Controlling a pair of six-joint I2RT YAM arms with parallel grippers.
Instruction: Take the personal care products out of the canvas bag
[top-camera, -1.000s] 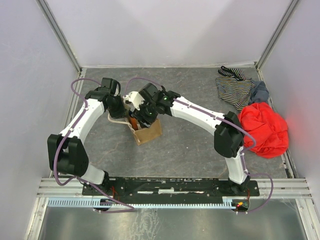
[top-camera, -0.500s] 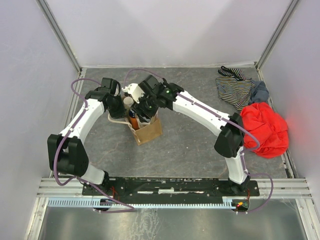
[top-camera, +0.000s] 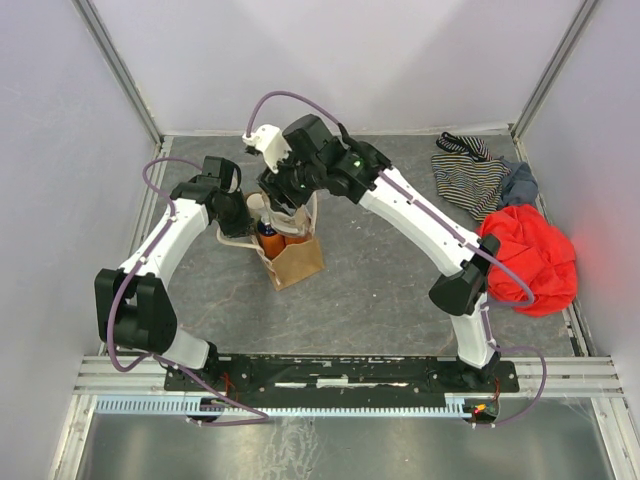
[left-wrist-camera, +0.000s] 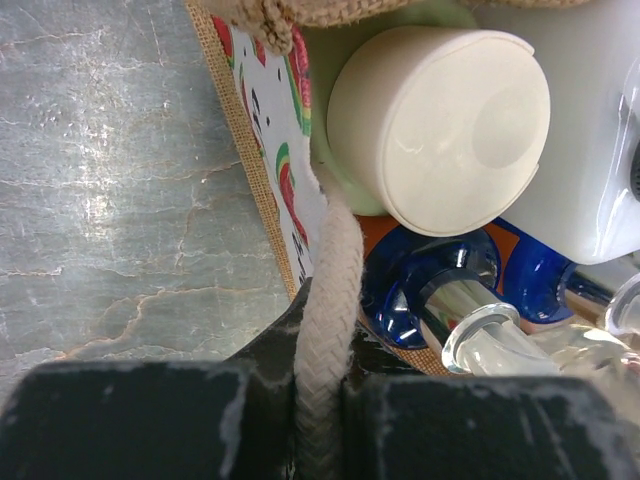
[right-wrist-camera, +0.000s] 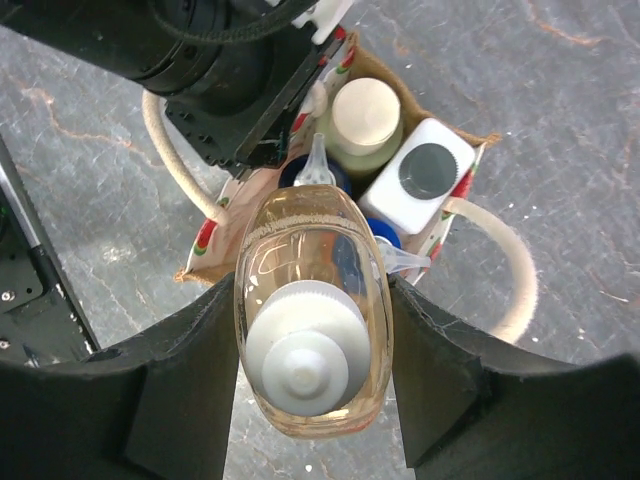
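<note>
Right gripper (top-camera: 284, 196): jaws partly closed on the beige pump bottle (right-wrist-camera: 312, 310), one finger (right-wrist-camera: 185, 390) against each flank; in the right wrist view the bottle fills the centre of the frame, its white pump collar toward the camera.

The canvas bag (top-camera: 298, 262) stands on the table (top-camera: 390, 300), left of centre in the top view; the held bottle sits directly over the bag's open mouth, at the bag's upper edge in that view; whether the bottle's base has cleared the rim cannot be determined.

Left gripper (left-wrist-camera: 320, 400): jaws closed on the cream rope handle (left-wrist-camera: 332, 260), at the bottom centre of the left wrist view, just beside the bag's printed wall (left-wrist-camera: 262, 120).

Contents inside the bag, right wrist view, upper centre of the frame:
- pale-green cylinder (right-wrist-camera: 366, 118) with cream cap, upright;
- white flat bottle (right-wrist-camera: 428, 172), touching the cylinder on its right;
- two orange pump bottles with blue tops (left-wrist-camera: 432, 285), packed against the cylinder and largely hidden behind the held bottle.

The second handle (right-wrist-camera: 512, 275) loops outward at the right of that frame.
</note>
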